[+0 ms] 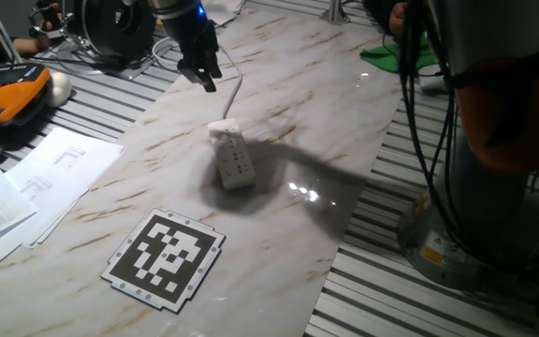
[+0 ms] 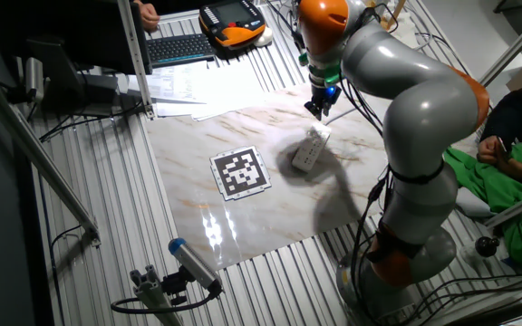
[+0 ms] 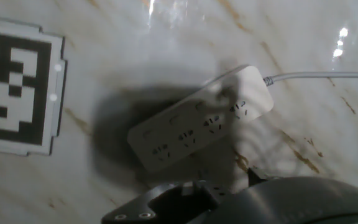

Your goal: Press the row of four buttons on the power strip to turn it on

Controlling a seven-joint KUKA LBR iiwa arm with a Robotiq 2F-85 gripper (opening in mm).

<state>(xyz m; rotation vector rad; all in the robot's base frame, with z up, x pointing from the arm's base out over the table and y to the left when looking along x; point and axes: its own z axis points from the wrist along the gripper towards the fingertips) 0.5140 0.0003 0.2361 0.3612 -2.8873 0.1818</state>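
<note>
Four buttons (image 3: 185,115) in a row on the power strip (image 3: 201,118) look not yet pressed, as far as I can judge, because the claw (image 1: 199,70) hangs in the air above the cord end of the strip, apart from it, so the whole pressing is left to do. The strip lies on the table (image 1: 344,112) just below the claw, with the marker board (image 1: 165,258) further away beyond it. I cannot tell how far open the claw is, it has hold of nothing, and no brand or writing can be read.
</note>
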